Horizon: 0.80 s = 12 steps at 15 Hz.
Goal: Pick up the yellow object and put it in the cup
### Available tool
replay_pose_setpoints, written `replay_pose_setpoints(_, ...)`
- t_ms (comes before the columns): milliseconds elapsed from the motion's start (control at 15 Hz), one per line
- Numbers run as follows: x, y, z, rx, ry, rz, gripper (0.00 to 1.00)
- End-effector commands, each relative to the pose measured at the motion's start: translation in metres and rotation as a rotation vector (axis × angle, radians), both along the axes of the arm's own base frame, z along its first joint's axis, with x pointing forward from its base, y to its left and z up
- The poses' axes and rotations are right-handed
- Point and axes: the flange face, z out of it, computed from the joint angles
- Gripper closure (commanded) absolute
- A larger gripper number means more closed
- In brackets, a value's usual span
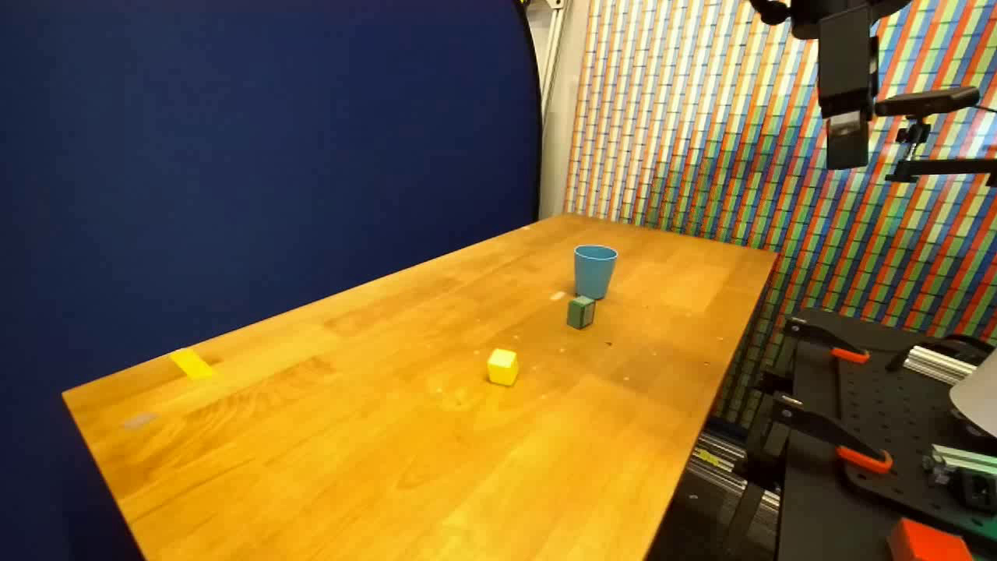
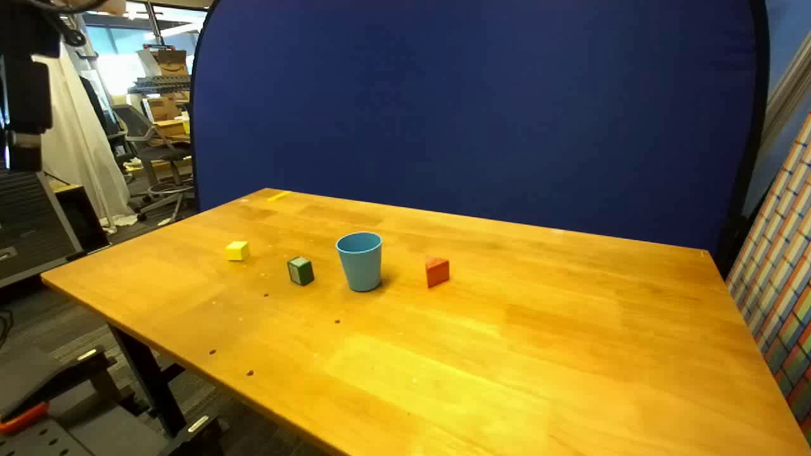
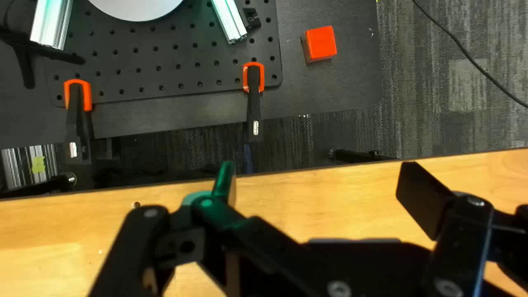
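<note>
The yellow object (image 1: 502, 367), a small bright cube, sits on the wooden table in both exterior views (image 2: 237, 251). The teal-blue cup (image 1: 595, 272) stands upright on the table, also in both exterior views (image 2: 360, 261); its opening faces up. A small dark green block (image 1: 580, 312) lies between them (image 2: 300, 270). My gripper (image 3: 319, 181) is open and empty in the wrist view, above the table's edge. It hangs high and well away from the cube and cup in both exterior views (image 1: 847, 148) (image 2: 24, 155). The cube and cup are out of the wrist view.
An orange-red block (image 2: 437, 272) sits on the table beside the cup. A yellow tape strip (image 1: 192, 363) is stuck near the table's edge. The black robot stand (image 3: 173, 115) holds orange-tipped clamps (image 3: 253, 78) and a red cube (image 3: 321, 43). A camera on an arm (image 1: 927, 101) stands beside.
</note>
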Motion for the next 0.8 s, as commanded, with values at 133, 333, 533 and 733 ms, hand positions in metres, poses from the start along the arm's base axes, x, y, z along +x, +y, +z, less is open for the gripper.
replay_pose_setpoints(133,0.000,0.000,0.001,0.000,-0.001,0.000,0.00)
replay_pose_setpoints(333,0.007,-0.005,0.003,0.016,-0.034,-0.040,0.00)
replay_pose_setpoints(533,0.064,0.004,-0.006,0.047,-0.100,-0.165,0.00)
replay_pose_setpoints(733,0.106,0.023,-0.026,0.048,-0.204,-0.245,0.00)
